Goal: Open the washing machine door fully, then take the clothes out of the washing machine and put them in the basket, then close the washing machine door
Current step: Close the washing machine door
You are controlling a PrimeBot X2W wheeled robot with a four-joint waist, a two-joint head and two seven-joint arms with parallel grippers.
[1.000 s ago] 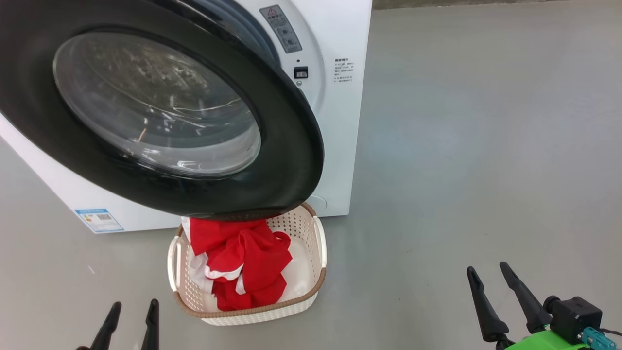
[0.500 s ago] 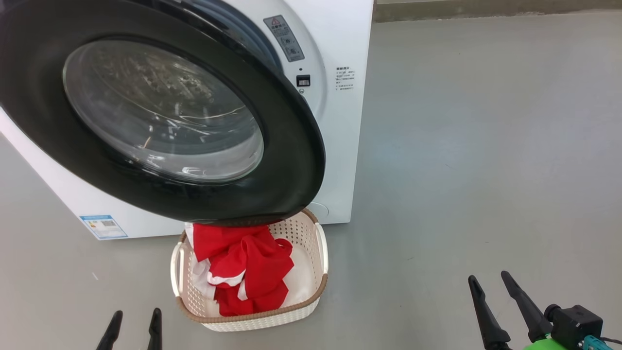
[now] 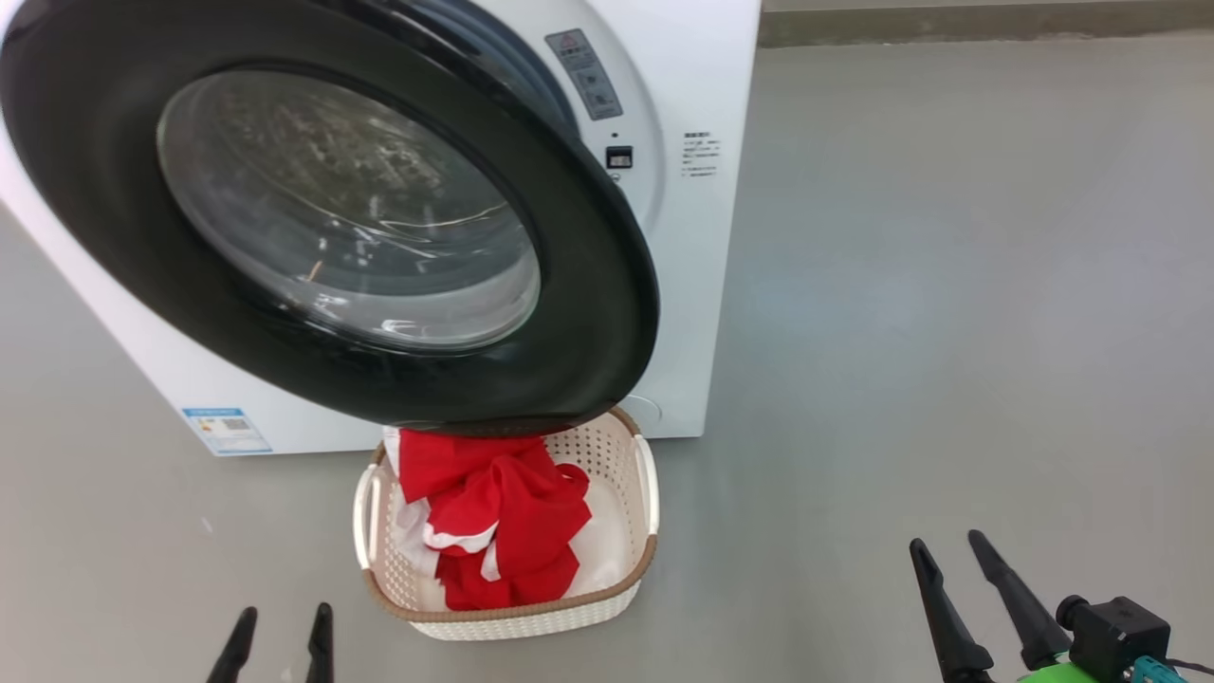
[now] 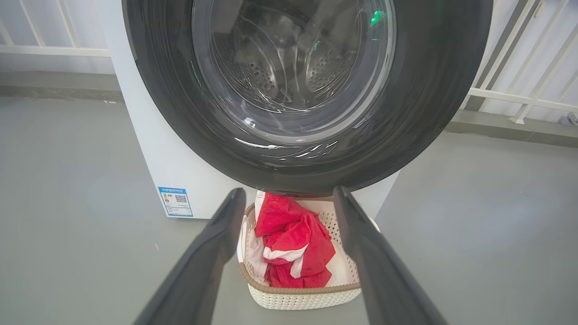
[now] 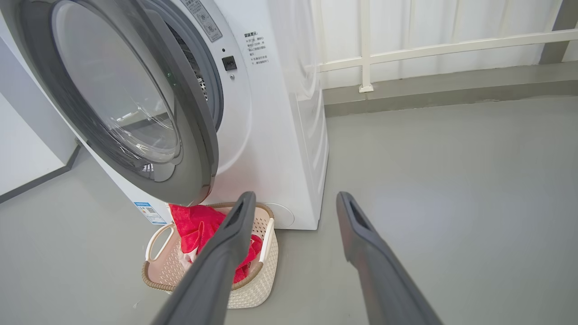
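Observation:
The white washing machine (image 3: 707, 285) stands on the grey floor with its black-rimmed door (image 3: 607, 285) swung partly open, the glass bowl (image 3: 351, 209) facing me. Below the door's lower edge sits the cream basket (image 3: 645, 512) holding the red and white clothes (image 3: 493, 512). In the left wrist view the door (image 4: 424, 113) hangs over the basket (image 4: 307, 295) and the clothes (image 4: 293, 243). My left gripper (image 3: 280, 617) is open at the lower left, short of the basket. My right gripper (image 3: 948, 550) is open at the lower right, well away from the machine (image 5: 289, 135) and the basket (image 5: 253, 289).
Bare grey floor (image 3: 948, 285) spreads to the right of the machine. A white railing (image 5: 451, 45) and a low kerb run along the back wall. A blue label (image 3: 226, 429) sits low on the machine's front.
The whole head view has shifted, so machine and basket sit a little further right and lower. Both grippers stay open and low.

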